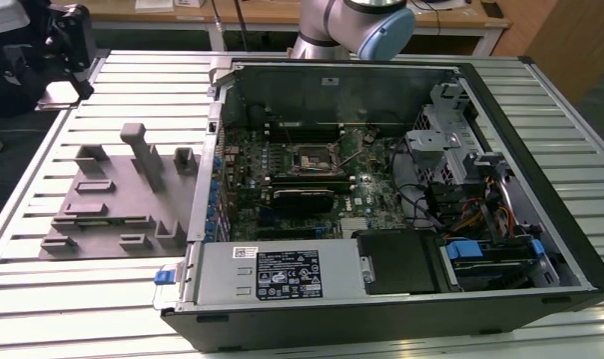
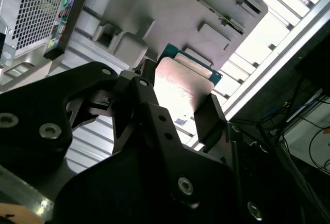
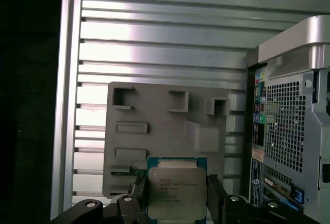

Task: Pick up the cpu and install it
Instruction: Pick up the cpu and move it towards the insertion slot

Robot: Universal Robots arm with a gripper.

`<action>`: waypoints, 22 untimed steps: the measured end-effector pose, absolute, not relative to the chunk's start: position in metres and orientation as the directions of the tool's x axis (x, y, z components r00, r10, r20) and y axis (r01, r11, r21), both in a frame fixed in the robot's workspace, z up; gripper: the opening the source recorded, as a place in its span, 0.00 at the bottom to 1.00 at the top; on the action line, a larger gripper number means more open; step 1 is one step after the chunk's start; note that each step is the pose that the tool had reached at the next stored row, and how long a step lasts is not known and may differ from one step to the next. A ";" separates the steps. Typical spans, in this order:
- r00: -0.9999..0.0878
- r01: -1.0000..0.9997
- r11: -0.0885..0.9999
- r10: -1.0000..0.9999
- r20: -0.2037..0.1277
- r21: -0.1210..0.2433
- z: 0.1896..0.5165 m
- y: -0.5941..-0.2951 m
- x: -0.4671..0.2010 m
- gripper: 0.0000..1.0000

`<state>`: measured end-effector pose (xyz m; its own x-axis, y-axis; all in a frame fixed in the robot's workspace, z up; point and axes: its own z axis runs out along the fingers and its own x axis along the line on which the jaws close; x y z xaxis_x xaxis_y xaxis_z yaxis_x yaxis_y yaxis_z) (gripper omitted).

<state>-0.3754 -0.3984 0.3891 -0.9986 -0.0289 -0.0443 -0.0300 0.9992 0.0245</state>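
1. Over at the exterior view's left, the grey fixture plate (image 1: pixel 112 202) is sitting on the slatted table (image 1: pixel 42 299).
2. The gripper (image 3: pixel 177 199) is clamping the cpu (image 3: pixel 177 190) by two opposite edges, with a black finger (image 3: pixel 215 201) pressing on each side. In both wrist views it's showing in front of that plate.
3. The cpu is looking flat and square, with a shiny silver lid and a thin green rim peeking round it.
4. At the exterior view's right, the computer case (image 1: pixel 342 93) is lying open.

In the first wrist view the cpu (image 3: pixel 177 193) runs off the picture's edge, and the fingers (image 3: pixel 216 201) cover its two side edges. The exterior view's top edge cuts off the arm (image 1: pixel 322 30).
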 end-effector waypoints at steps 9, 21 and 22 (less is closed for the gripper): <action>-0.999 -0.030 0.999 -0.029 -0.044 0.024 0.389 -0.398 -0.358 0.55; -0.999 -0.030 0.999 -0.029 -0.044 0.025 0.389 -0.398 -0.334 0.55; -0.999 -0.030 0.999 -0.029 -0.044 0.025 0.389 -0.398 -0.332 0.55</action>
